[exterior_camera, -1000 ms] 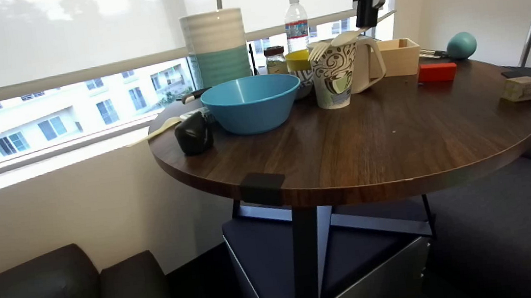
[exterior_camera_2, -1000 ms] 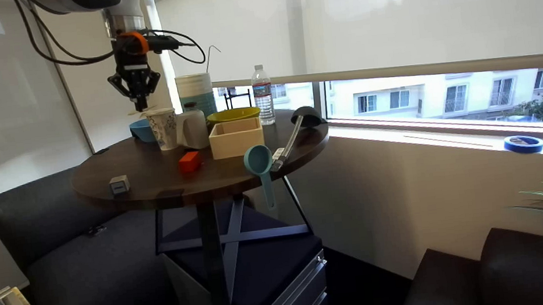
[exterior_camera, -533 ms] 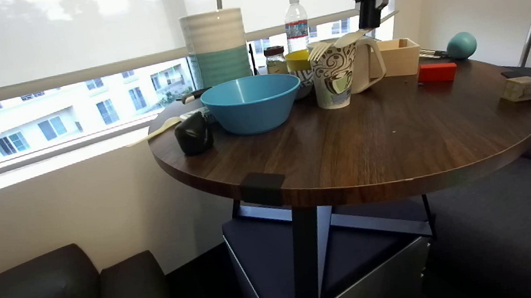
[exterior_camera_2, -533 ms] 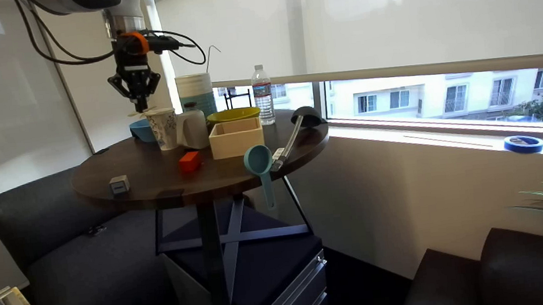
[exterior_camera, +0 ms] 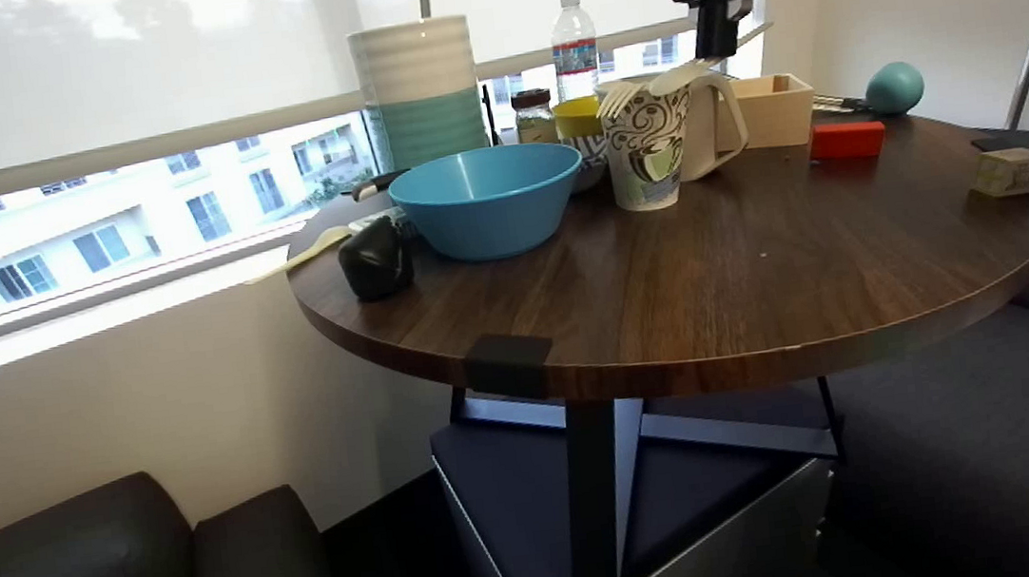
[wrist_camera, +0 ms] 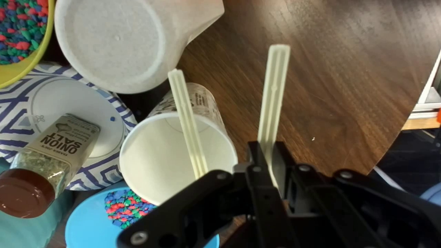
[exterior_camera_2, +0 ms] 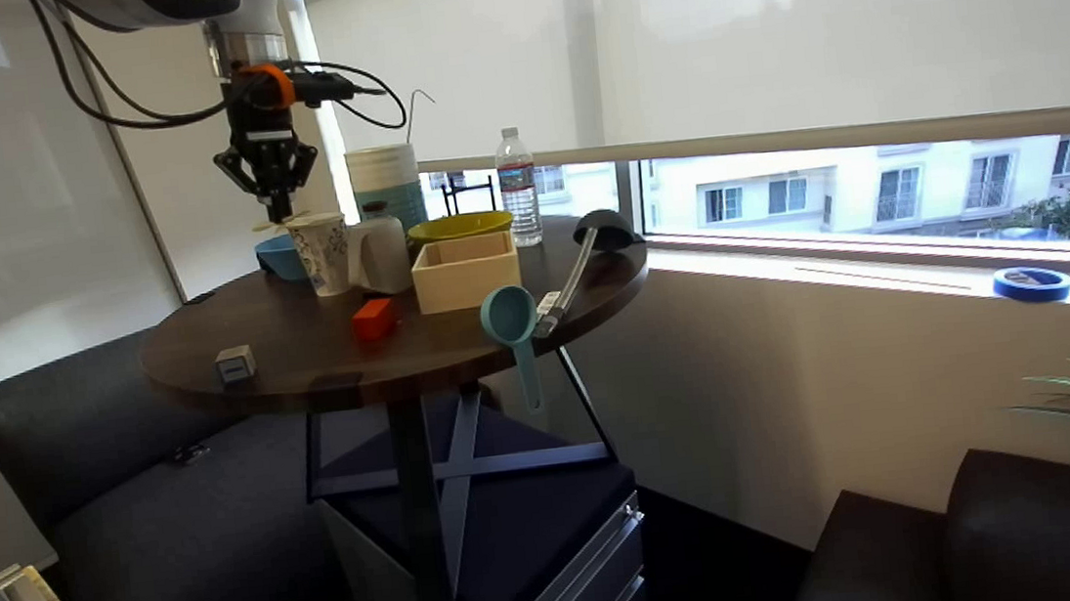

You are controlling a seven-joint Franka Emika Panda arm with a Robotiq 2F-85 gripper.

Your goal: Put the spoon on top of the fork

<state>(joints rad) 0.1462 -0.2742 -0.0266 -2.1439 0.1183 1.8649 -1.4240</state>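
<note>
A cream plastic spoon [exterior_camera: 680,77] is held between my fingers, its bowl toward the fork and its handle [wrist_camera: 274,93] sticking out beyond the fingertips in the wrist view. My gripper [exterior_camera: 717,49] is shut on it just above and beside a patterned paper cup [exterior_camera: 651,155]; the gripper also shows in the other views [exterior_camera_2: 279,207] [wrist_camera: 268,148]. A cream fork [exterior_camera: 617,98] lies across the cup's rim; its handle [wrist_camera: 186,117] crosses the cup mouth in the wrist view, where my gripper hides its tines. Whether spoon and fork touch, I cannot tell.
A white pitcher [exterior_camera_2: 384,256] stands close to the cup, with a blue bowl [exterior_camera: 486,201] on the cup's other side. A wooden box [exterior_camera_2: 466,273], red block [exterior_camera_2: 374,319] and water bottle [exterior_camera_2: 517,189] stand around. Another cream utensil [exterior_camera: 319,249] overhangs the table edge.
In an exterior view my gripper and the spoon have hardly moved. The spoon stays gripped; the fork and cup have not moved.
</note>
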